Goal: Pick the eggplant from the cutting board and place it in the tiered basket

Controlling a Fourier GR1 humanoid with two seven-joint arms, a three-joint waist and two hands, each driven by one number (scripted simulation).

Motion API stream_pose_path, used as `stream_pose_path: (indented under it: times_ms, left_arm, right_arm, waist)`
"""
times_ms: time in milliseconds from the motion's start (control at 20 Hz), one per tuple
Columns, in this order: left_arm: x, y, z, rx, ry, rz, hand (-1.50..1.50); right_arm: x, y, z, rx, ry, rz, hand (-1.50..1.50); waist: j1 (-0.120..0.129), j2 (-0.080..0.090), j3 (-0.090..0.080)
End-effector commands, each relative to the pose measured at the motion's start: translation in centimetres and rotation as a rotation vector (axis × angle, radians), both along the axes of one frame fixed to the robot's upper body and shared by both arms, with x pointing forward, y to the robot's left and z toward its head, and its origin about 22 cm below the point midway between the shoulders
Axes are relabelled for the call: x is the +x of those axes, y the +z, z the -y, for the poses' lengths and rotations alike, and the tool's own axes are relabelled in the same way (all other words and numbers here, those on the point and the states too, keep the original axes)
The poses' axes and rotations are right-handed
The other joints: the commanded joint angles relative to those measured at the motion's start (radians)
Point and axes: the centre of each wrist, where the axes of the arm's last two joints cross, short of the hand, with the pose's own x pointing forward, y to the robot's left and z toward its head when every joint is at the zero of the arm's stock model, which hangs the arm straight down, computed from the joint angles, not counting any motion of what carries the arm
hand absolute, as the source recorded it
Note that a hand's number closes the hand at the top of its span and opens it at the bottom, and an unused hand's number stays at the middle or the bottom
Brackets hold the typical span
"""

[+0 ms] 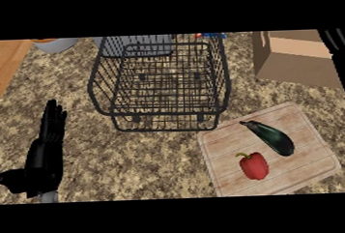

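While nothing is held yet, you can read the task as not begun; here is how it stands.
Eggplant (270, 136): lies on the board (306, 174), toward its back right part, tilted, stem end pointing to the basket; untouched.
Pepper (253, 165): just beside the eggplant on the same board, apart from it; you should leave it be.
Basket (160, 85): wire, sits left of and behind the board, close to its corner; no eggplant in it.
Left hand (47, 142): rests at the view's left, fingers straight, holding nothing, well apart from the board.
Right hand (342, 59): only a dark part shows at the right edge; you cannot tell its fingers.
Done: nothing, as far as you can see.
Left: reach, grasp, lift, carry to the basket, release; judging by position, the right hand is nearer.
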Motion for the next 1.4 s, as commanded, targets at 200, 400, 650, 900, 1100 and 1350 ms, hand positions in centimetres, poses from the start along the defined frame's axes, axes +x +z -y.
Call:
stream_pose_path:
  times_ms: [200,400,650,900,1100,1350]
  left_arm:
    - [-0.4,-3.7,0.0,0.043,-0.036,-0.252,0.0]
    - [-2.3,-5.7,0.9,0.018,-0.055,-0.322,0.0]
    - [-2.2,-7.6,0.7,0.015,-0.082,-0.361,0.0]
    - [-2.8,-6.8,-0.7,0.007,-0.065,-0.36,0.0]
    - [-1.0,-7.6,1.9,0.004,-0.071,-0.381,0.0]
    - [-1.3,-7.3,1.6,0.019,-0.066,-0.376,0.0]
  right_arm:
    - [3.4,-1.9,5.7,-0.177,-0.044,-0.245,1.5]
    - [1.8,-7.4,11.2,-0.087,-0.63,-0.523,-1.5]
    - [2.5,-10.4,13.1,0.023,-0.538,-0.473,-1.5]
    - [2.3,-5.1,12.4,-0.253,-0.429,-0.6,-1.5]
    - [2.8,-3.3,9.5,-0.583,-0.272,-0.777,-1.5]
    - [2.7,0.6,6.4,-0.95,-0.228,-0.763,-1.5]
  waist:
    - [0.02,0.038,-0.004]
    - [-0.004,0.051,-0.005]
    - [0.004,0.025,-0.004]
    - [-0.003,0.015,-0.006]
    - [-0.013,0.015,-0.01]
    - [-0.005,0.012,-0.008]
